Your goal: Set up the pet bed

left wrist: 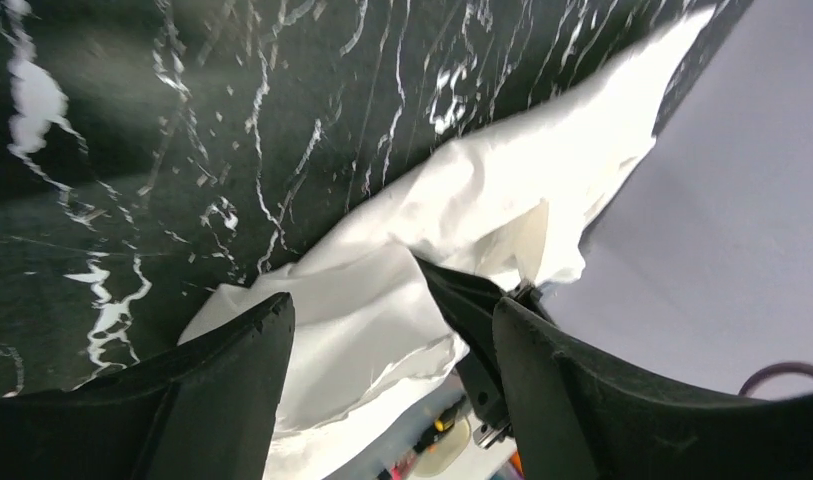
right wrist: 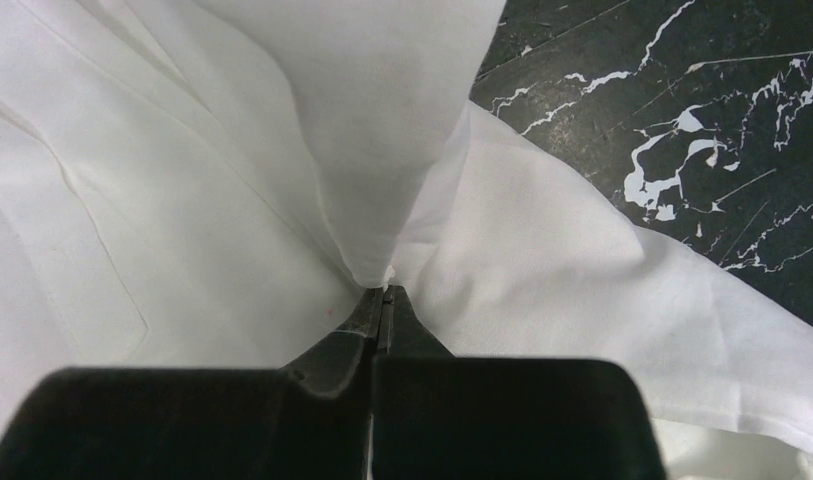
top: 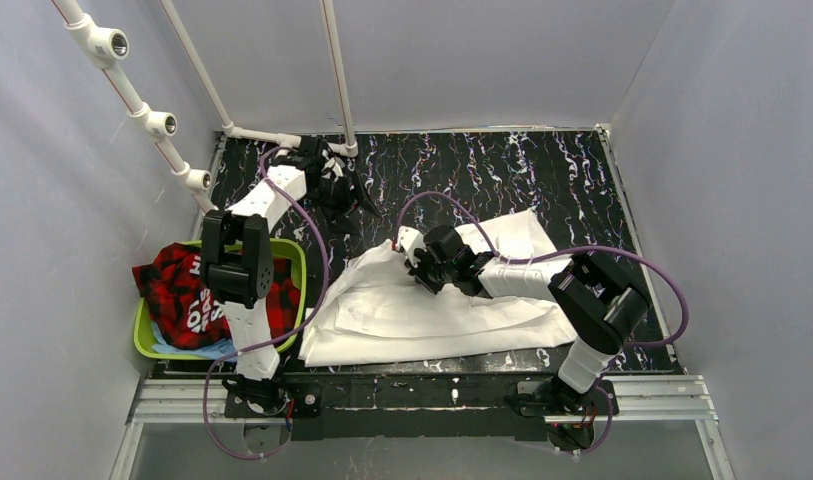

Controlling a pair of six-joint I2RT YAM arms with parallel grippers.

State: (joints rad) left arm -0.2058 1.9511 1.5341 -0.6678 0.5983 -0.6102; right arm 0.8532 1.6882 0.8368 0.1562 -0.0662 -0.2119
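Note:
A white cloth [top: 432, 305] lies crumpled across the middle of the black marbled table. My right gripper [top: 410, 258] is shut on a pinched fold of it near its upper left edge; in the right wrist view the jaws [right wrist: 385, 290] meet on the fold and the cloth [right wrist: 182, 180] spreads around. A green basket [top: 294, 262] at the left holds a red plaid fabric [top: 182, 290]. My left gripper [top: 344, 196] hovers over the back left of the table, open and empty; in the left wrist view [left wrist: 392, 305] the cloth [left wrist: 382, 270] lies beyond its fingertips.
White pipes [top: 337, 70] rise at the back left corner, just behind the left gripper. Grey walls close in the table on three sides. Bare black tabletop [top: 542, 170] shows at the back right. A metal rail [top: 432, 395] runs along the near edge.

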